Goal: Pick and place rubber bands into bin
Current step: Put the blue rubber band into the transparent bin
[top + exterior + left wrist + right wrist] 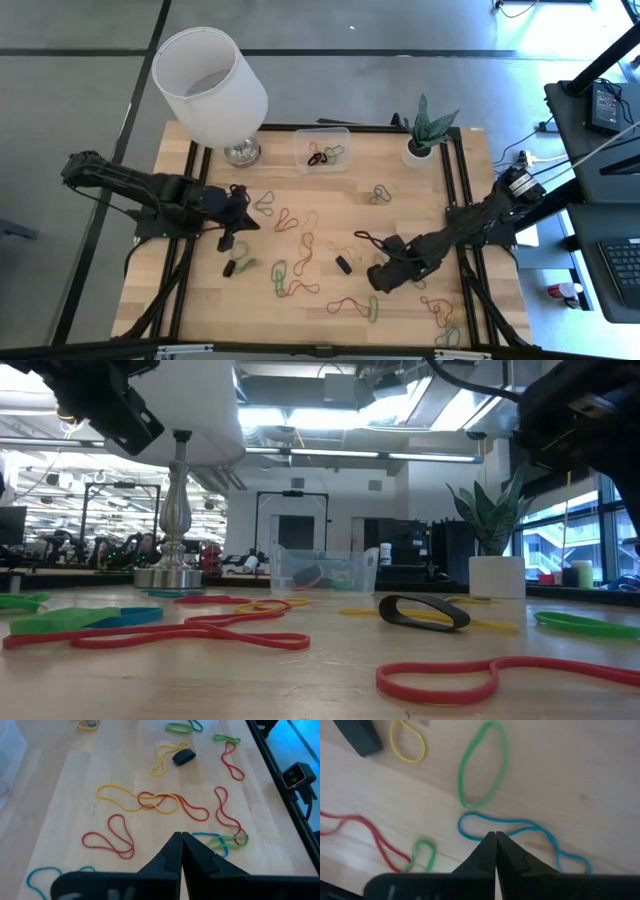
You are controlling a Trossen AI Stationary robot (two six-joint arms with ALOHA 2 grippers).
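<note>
Only the high view takes in the whole table [190, 290]: the clear bin [322, 148] sits at the upper middle of the frame between a white lamp [212, 88] and a potted plant [425, 135], with a few bands already inside, while loose rubber bands [300, 262] lie scattered across the lower half. From table height, the bin [322, 570] shows see-through walls, and a black band [424, 612] lies in front of it. Close up, the left gripper [180, 837] has its fingers pressed together, empty, above red and yellow loops. Likewise shut, the right gripper [495, 836] has its tips at a blue band [520, 832], below a green loop [482, 765]; it is not pinching the blue one.
</note>
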